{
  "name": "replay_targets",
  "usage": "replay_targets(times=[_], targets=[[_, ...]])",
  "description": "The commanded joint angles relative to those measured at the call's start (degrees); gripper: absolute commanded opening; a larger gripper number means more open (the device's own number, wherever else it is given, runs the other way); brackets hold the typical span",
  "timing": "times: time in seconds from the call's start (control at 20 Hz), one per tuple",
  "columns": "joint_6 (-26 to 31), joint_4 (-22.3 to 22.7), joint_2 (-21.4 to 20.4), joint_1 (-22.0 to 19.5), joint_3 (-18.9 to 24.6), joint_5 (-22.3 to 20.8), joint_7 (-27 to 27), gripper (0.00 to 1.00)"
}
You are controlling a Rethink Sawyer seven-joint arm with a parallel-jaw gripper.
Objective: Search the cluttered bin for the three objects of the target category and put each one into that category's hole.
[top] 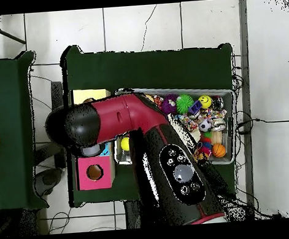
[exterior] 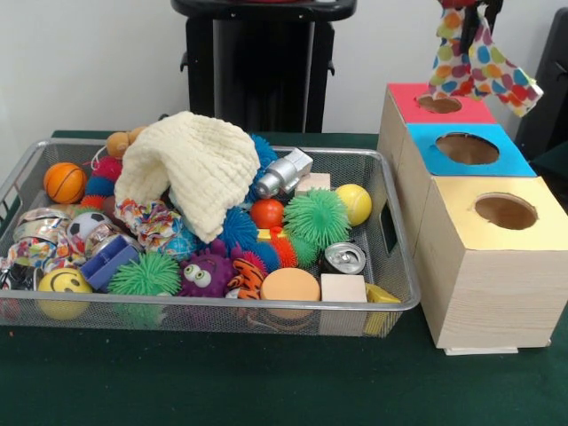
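Note:
At the top right of the front view, my gripper (exterior: pixel 474 25) is shut on a white cloth with coloured spots (exterior: pixel 482 64). The cloth hangs high near the blue-topped box, and its lower edge is not over the red-topped box's round hole (exterior: pixel 439 104). A cream knitted cloth (exterior: pixel 192 163) lies draped over the toys in the wire bin (exterior: pixel 401 266). Another patterned fabric piece (exterior: pixel 146 218) sits under its front edge. In the overhead view the arm (top: pixel 119 117) hides the gripper and the spotted cloth, and the red box (top: pixel 94 172) shows beside it.
A blue-topped box (exterior: pixel 468 148) and a gold-topped box (exterior: pixel 506 211), each with a hole, stand in a row in front of the red one. The bin holds several balls, spiky toys, a can (exterior: pixel 343 257), wooden blocks and a toy robot (exterior: pixel 282 174).

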Motion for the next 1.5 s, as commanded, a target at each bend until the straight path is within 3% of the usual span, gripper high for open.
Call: replay_targets(times=[0.05,0.55,0.85,1.15,1.5], targets=[[-0.5,-5.8,6.7,0.4,-4.2,-3.9,5.9,0.00],[4.5,-20.7,15.4,4.5,-5.7,-6.6,5.6,0.00],[6.0,-27.7,20.0,8.5,-6.5,-4.0,9.4,0.00],[5.4,-31.0,22.7,10.0,-7.9,-3.6,9.4,0.00],[1.0,-32.5,27.3,8.8,-10.8,-6.6,6.1,0.00]])
